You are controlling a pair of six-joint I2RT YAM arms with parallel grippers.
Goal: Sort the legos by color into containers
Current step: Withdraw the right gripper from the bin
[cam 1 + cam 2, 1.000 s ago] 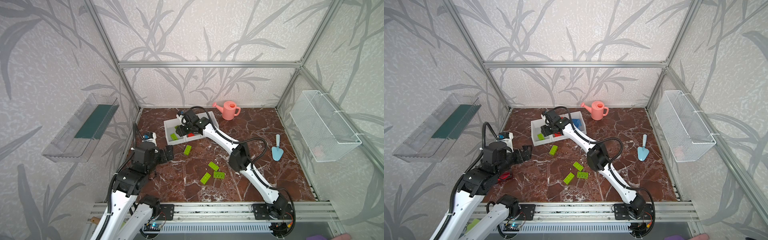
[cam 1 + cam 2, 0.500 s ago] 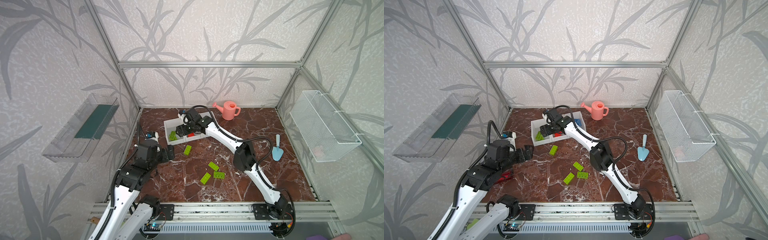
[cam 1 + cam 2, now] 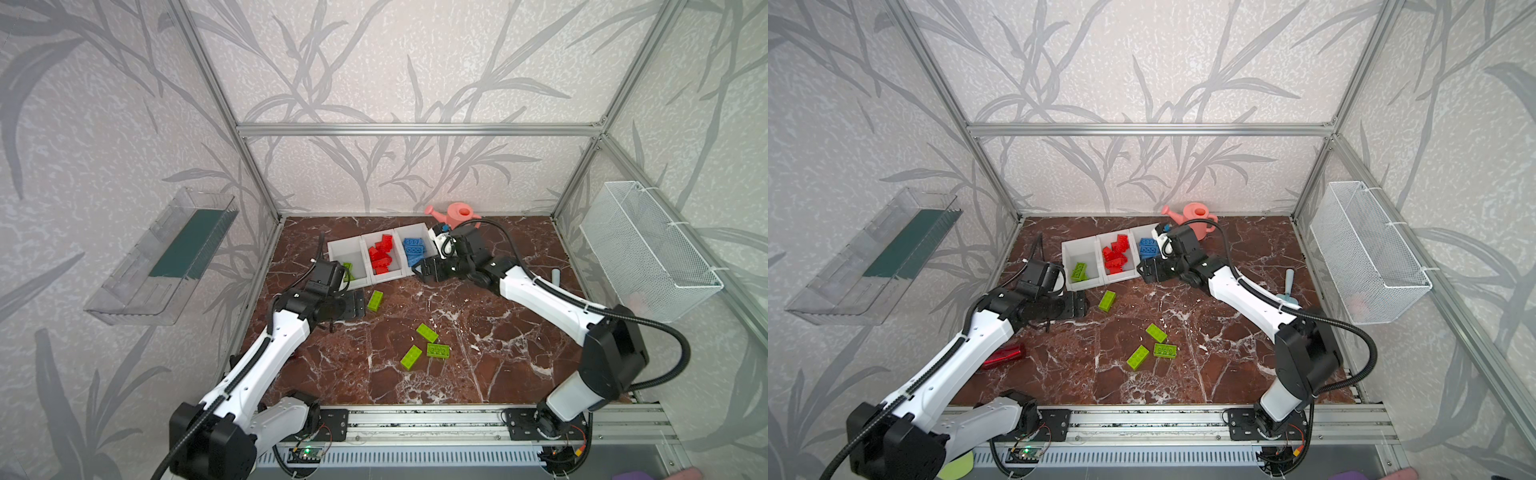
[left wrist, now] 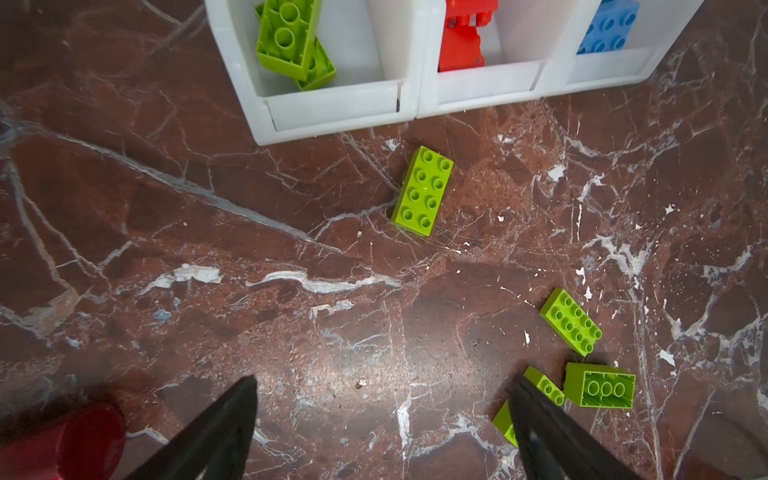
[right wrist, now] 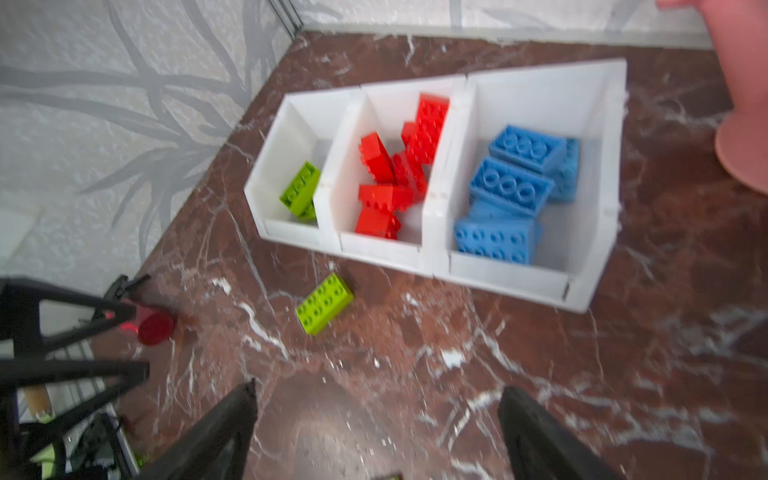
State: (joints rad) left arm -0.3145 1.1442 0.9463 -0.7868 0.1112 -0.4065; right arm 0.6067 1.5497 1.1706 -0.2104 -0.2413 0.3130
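- Four lime green bricks are left out on the marble tabletop. Red and blue look sorted, so I judge my step in hand is fetching the next green one.
- My pick is the nearest green brick. It lies flat, studs up, well ahead of the left gripper and just short of the green bin front lip.
- To do it well, I'd turn the wrist so the jaws straddle the brick's short width and come straight down over it. I'd close on its smooth long sides, then lift clear of the lip before carrying it over the bin.
- Three more green bricks sit clustered off to one side of those jaws, and one is partly hidden behind a finger. I'd keep that finger from sweeping them as I advance.
- Left jaws stand wide apart, with nothing between them and nothing touched that I can see.
- Right gripper hovers over bare marble with its jaws also wide apart and empty. The blue bin is ahead of it and apart. That wrist view is blurred, so I won't claim finer detail.
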